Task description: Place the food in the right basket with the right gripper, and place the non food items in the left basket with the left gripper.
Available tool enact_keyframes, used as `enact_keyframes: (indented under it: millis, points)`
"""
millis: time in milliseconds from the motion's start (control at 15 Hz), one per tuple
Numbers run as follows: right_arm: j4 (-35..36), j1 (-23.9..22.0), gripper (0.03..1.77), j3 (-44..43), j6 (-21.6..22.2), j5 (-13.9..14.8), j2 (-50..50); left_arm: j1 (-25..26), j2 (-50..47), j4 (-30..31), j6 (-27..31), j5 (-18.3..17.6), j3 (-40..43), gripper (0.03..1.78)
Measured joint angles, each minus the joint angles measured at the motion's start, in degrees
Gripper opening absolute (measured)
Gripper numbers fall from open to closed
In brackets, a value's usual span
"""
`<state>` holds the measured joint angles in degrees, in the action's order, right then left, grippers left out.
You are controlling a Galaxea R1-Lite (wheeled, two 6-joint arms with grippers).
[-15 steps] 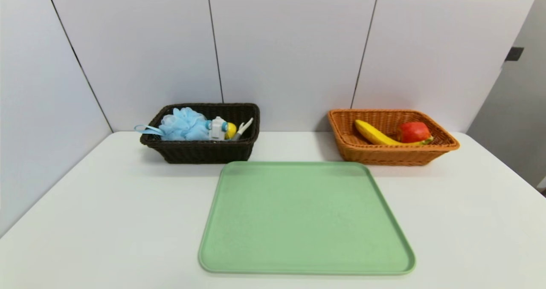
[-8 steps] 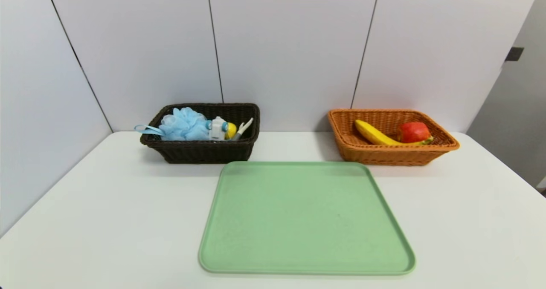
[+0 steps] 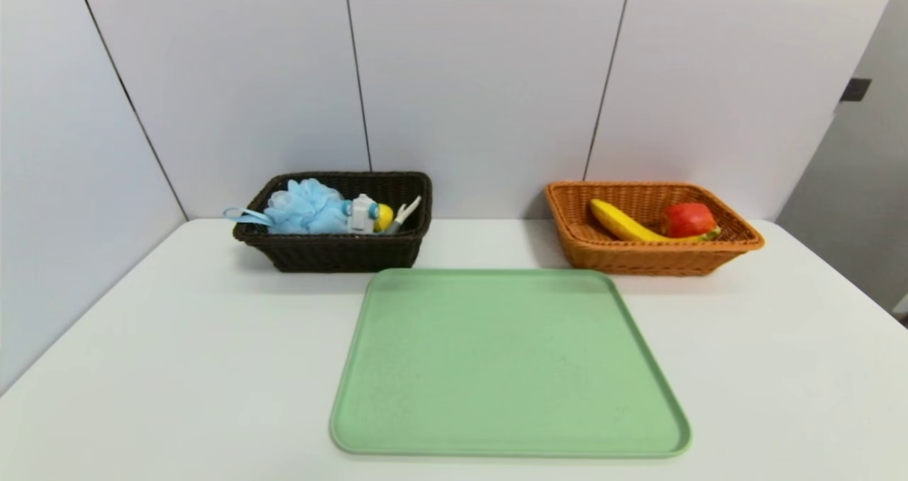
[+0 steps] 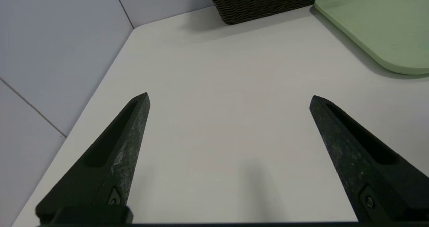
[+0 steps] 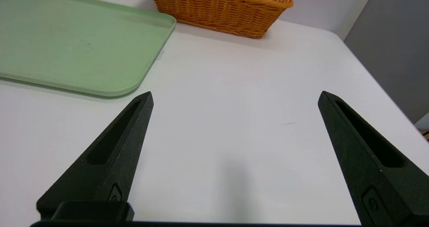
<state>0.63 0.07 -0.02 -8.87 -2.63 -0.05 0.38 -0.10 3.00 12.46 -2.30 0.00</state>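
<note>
Hands [image 4: 229, 98] wide; banana [image 3: 623, 223] in orange basket [image 3: 738, 243]

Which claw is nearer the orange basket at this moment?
Right. The right claw, open and empty, hovers over bare table with the orange basket just ahead, beside the green tray. The left claw, also open, faces the dark basket on the tray's other side.

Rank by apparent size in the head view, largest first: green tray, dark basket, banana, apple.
1. green tray
2. dark basket
3. banana
4. apple
The tray is nearer the camera, which exaggerates its lead.
</note>
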Motion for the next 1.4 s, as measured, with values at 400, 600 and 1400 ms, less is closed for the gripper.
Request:
enact_keyframes:
  millis: [400,600,1400]
  points:
    - [-0.1,0.0,1.7,0.0,8.6,2.7,0.0,0.0,0.0,-2.0,-5.7,0.5,0.0,1.69]
    - [-0.2,0.0,1.7,0.0,1.3,0.8,0.0,0.0,0.0,-2.1,-12.1,2.9,0.0,1.69]
    - [0.0,0.0,1.71,0.0,9.8,2.9,0.0,0.0,0.0,-1.6,-17.6,4.0,0.0,1.69]
